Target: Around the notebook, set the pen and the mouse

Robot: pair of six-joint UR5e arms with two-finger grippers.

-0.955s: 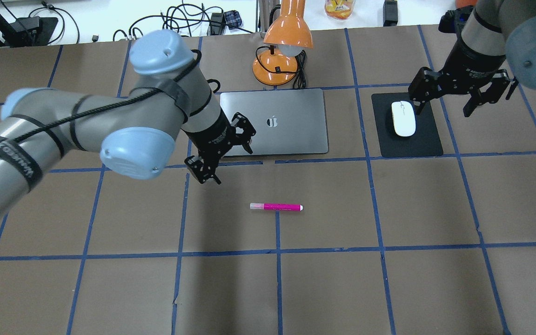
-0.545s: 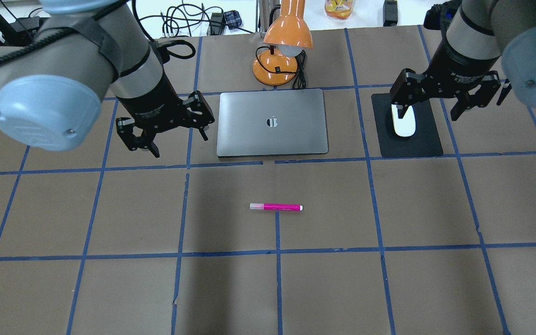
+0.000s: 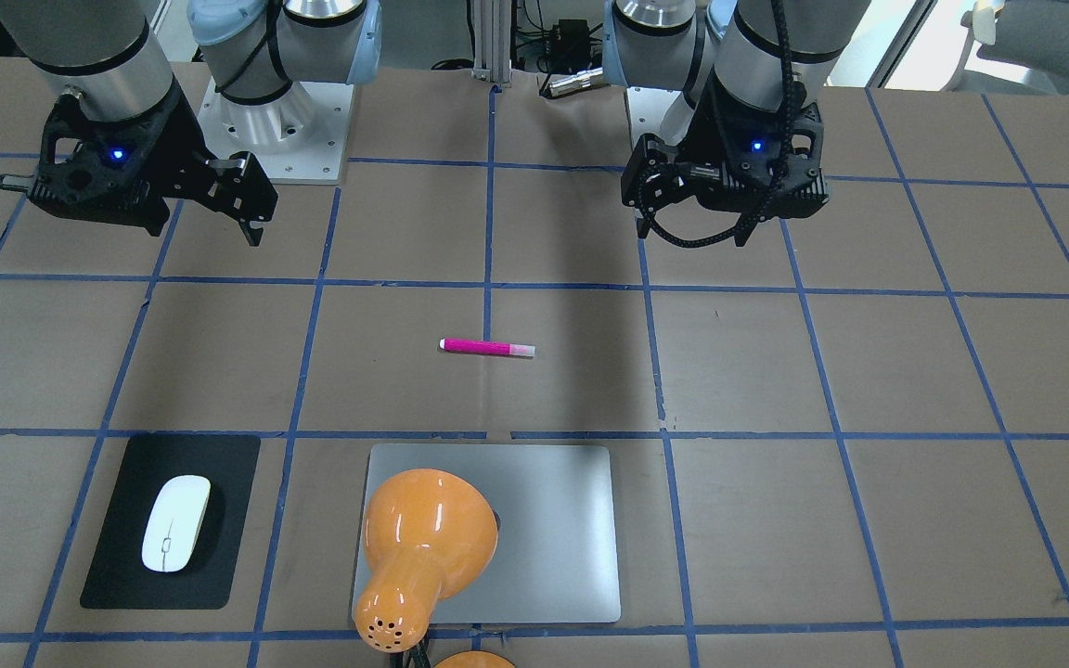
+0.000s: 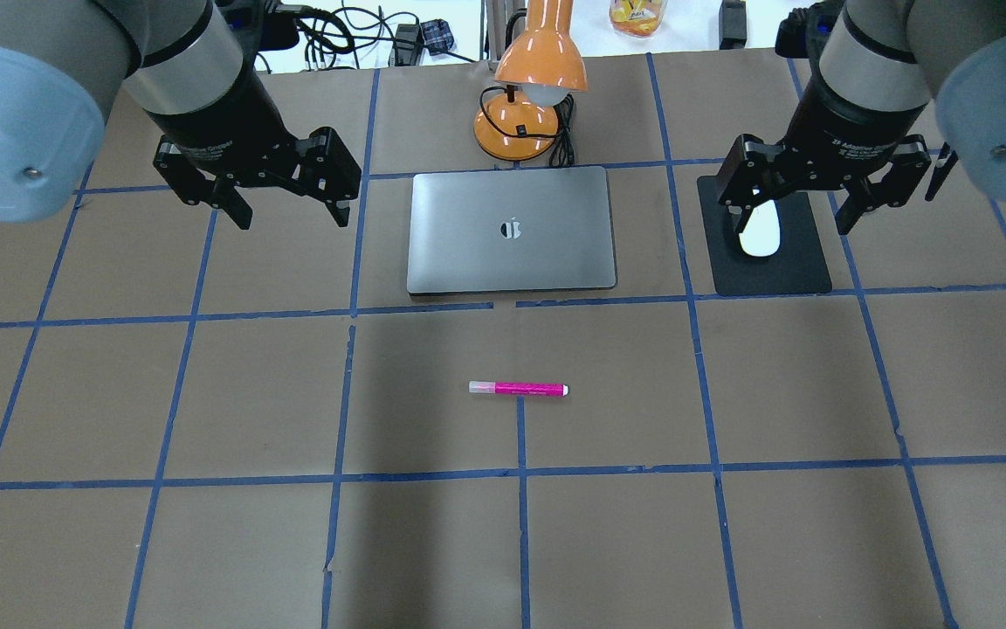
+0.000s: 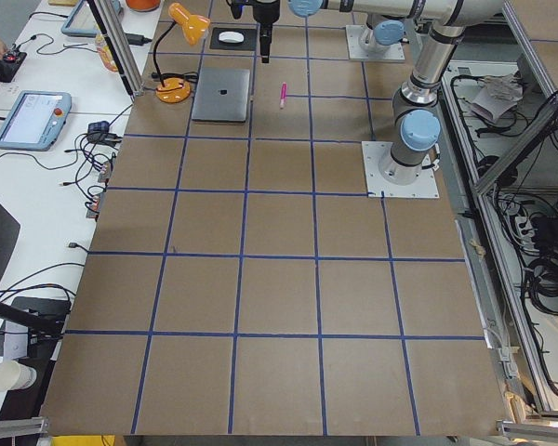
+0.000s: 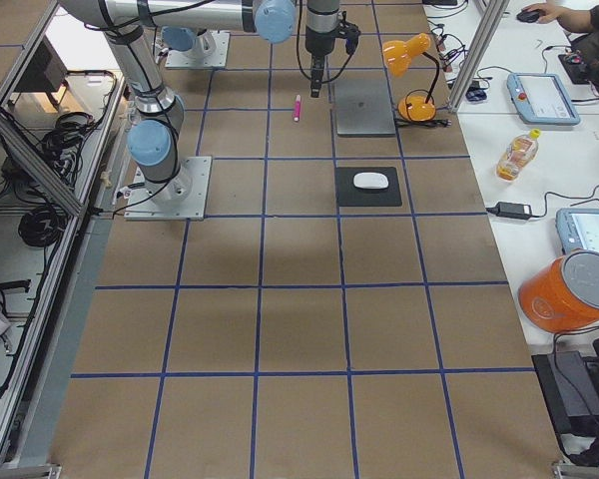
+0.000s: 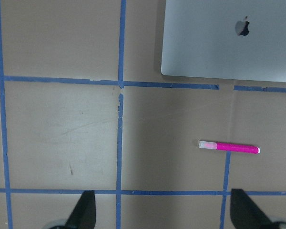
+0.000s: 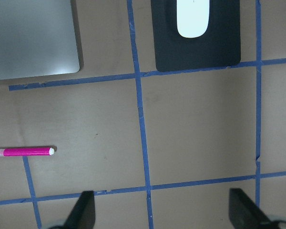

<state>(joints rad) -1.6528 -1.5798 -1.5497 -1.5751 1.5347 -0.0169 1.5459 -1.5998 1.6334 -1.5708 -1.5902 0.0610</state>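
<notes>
The magenta pen (image 4: 518, 388) lies flat on the brown table, in front of the silver-grey notebook (image 4: 512, 231). The white mouse (image 4: 761, 239) rests on a black mat (image 4: 782, 271) to the notebook's right; its far end is hidden behind a finger in the overhead view. My right gripper (image 4: 791, 225) hangs open high above the mat area, holding nothing. To the notebook's left, my left gripper (image 4: 291, 214) is also open, empty and raised. The left wrist view shows the pen (image 7: 229, 147) and the notebook's corner (image 7: 229, 38) far below. The right wrist view shows the mouse (image 8: 193, 19).
An orange desk lamp (image 4: 529, 87) stands behind the notebook, its head overhanging the notebook's back edge (image 3: 423, 547). Cables and a bottle sit on the white bench beyond the table. Blue tape lines grid the brown surface.
My left arm swung away from the notebook's front-left corner, to the left and back, and turned. My right gripper shifted a little left over the mat. Pen, mouse and notebook stayed put.
</notes>
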